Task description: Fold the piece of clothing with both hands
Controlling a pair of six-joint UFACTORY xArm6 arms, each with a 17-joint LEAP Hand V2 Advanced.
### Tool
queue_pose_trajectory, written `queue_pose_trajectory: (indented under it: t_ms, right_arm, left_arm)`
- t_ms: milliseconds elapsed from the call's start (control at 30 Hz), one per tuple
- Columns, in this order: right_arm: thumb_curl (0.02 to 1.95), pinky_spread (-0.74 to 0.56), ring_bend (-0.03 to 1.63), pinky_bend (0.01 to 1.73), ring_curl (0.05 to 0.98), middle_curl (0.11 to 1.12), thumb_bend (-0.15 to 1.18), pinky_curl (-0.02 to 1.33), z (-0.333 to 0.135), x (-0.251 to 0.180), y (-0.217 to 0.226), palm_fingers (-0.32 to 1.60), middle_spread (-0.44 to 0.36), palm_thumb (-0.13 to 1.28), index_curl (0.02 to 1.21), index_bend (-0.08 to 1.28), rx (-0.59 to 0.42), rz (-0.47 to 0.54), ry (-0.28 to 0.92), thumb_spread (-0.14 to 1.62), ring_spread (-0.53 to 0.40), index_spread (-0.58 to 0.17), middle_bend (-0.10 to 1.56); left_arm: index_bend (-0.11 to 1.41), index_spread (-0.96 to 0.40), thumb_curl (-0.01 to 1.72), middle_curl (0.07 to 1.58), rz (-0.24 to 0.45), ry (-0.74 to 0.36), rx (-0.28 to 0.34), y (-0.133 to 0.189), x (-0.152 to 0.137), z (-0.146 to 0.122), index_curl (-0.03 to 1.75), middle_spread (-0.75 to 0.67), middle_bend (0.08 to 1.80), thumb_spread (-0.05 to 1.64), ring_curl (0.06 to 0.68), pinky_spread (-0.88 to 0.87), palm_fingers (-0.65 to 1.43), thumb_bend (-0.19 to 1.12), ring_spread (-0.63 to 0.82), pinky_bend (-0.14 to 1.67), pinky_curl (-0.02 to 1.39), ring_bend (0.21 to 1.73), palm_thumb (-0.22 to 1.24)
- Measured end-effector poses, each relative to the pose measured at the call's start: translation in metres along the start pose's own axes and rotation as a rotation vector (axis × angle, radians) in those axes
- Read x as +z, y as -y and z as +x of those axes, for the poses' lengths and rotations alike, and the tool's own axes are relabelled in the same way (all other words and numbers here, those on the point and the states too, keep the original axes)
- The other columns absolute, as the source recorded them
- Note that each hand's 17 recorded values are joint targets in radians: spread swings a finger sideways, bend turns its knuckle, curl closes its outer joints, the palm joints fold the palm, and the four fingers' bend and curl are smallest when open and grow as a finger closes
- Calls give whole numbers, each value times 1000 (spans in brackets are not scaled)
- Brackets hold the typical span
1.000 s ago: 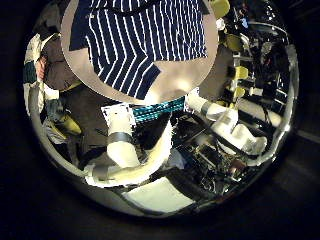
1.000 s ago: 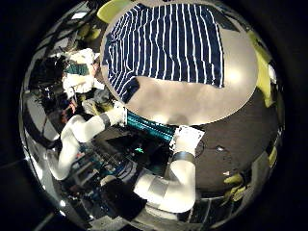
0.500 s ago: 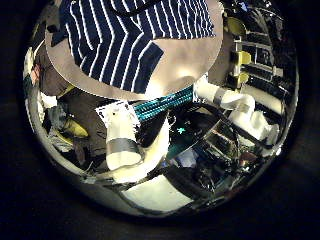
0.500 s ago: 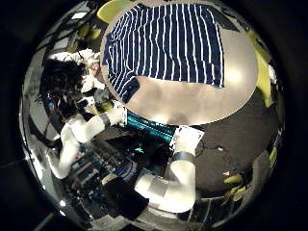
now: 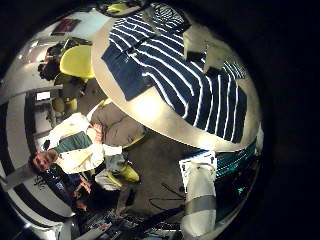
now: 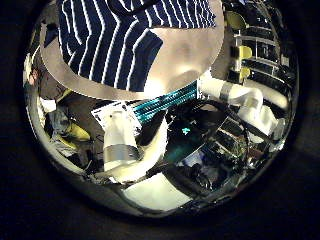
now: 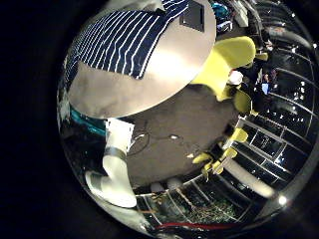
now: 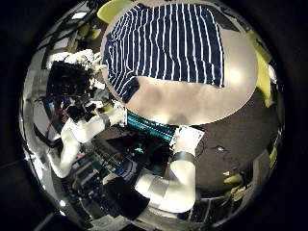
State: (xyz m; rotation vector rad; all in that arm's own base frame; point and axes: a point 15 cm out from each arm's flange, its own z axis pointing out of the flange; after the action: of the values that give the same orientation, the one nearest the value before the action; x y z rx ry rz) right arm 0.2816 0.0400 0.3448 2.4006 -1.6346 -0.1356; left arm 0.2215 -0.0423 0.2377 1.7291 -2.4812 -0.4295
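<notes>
A striped short-sleeved shirt (image 8: 168,43) lies spread flat on a round table (image 8: 207,96) in the right thumb side palm view. In that view a black and white hand (image 8: 72,77) on a white arm hangs beside the table's edge, off the shirt. The shirt also shows in the left thumb side palm view (image 6: 110,35), the left little finger side palm view (image 5: 185,80) and the right little finger side palm view (image 7: 125,40), lying flat. Nothing touches it.
Chairs (image 7: 224,60) stand by the table's far side in the right little finger side palm view. A white arm on its stand (image 6: 125,150) rises beside the table (image 6: 185,55) in the left thumb side palm view. Floor surrounds the table (image 5: 150,110).
The left thumb side picture has shifted, so that hand has moved. In the right thumb side view the black and white hand has come lower and closer by the table's edge. The shirt lies unchanged.
</notes>
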Motion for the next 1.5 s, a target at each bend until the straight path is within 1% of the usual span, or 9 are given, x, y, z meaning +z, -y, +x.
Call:
queue_pose_trajectory:
  t_ms: [300,533,800,1000,1100,1233,1333,1467,1500]
  right_arm:
    - [238,355,567,562,231,342,-19,273,0,0,0,95,77,98,253,147,0,0,0,1131,131,-320,216]
    - [237,355,566,561,233,343,-19,276,0,0,0,94,77,98,252,148,0,0,0,1131,131,-320,215]
    - [236,356,571,569,236,333,-19,279,0,0,0,81,76,99,256,152,0,0,0,1137,119,-318,190]
    - [237,357,569,562,238,338,-20,277,0,0,0,90,69,97,253,148,0,0,0,1133,115,-317,209]
    - [237,357,570,561,238,338,-20,276,0,0,0,91,66,97,252,148,0,0,0,1131,115,-316,210]
    - [238,357,567,559,239,340,-20,276,0,0,0,92,55,97,250,148,0,0,0,1130,114,-316,215]
    - [239,357,576,558,240,339,-20,276,0,0,0,96,52,97,249,148,0,0,0,1130,107,-316,212]
    - [239,349,580,566,240,336,-19,276,0,0,0,129,66,97,257,156,0,0,0,1133,64,-299,209]
    - [239,348,493,498,213,426,-18,253,0,0,0,243,25,98,235,89,0,0,0,1135,42,-289,519]
  left_arm:
    - [172,-42,288,410,-14,3,-2,8,9,5,373,126,212,1019,199,85,219,-25,138,463,417,783,210]
    - [154,8,293,402,-25,15,4,24,29,13,356,164,195,995,197,150,175,-27,210,477,413,775,212]
    - [163,33,295,397,-53,23,11,39,46,19,340,185,198,975,197,177,170,-28,237,491,407,782,206]
    - [186,36,304,416,-71,33,-3,44,57,19,362,129,268,964,187,167,274,-25,200,438,383,764,232]
    - [191,15,311,453,-67,36,-4,49,61,20,379,45,368,961,181,125,367,-19,119,401,366,758,272]
    - [176,-44,331,524,-78,46,-3,57,67,22,393,-79,509,976,193,-50,559,5,-74,481,375,805,391]
    - [171,-101,347,598,-64,59,-14,65,66,22,409,-172,613,990,226,-257,708,19,-238,617,413,885,501]
    - [191,-172,366,703,-33,78,-26,74,59,17,455,-281,711,1021,288,-449,771,30,-388,753,470,996,623]
    - [197,-194,371,727,-31,80,-27,74,58,16,470,-304,727,1027,304,-490,796,29,-414,790,484,1023,646]
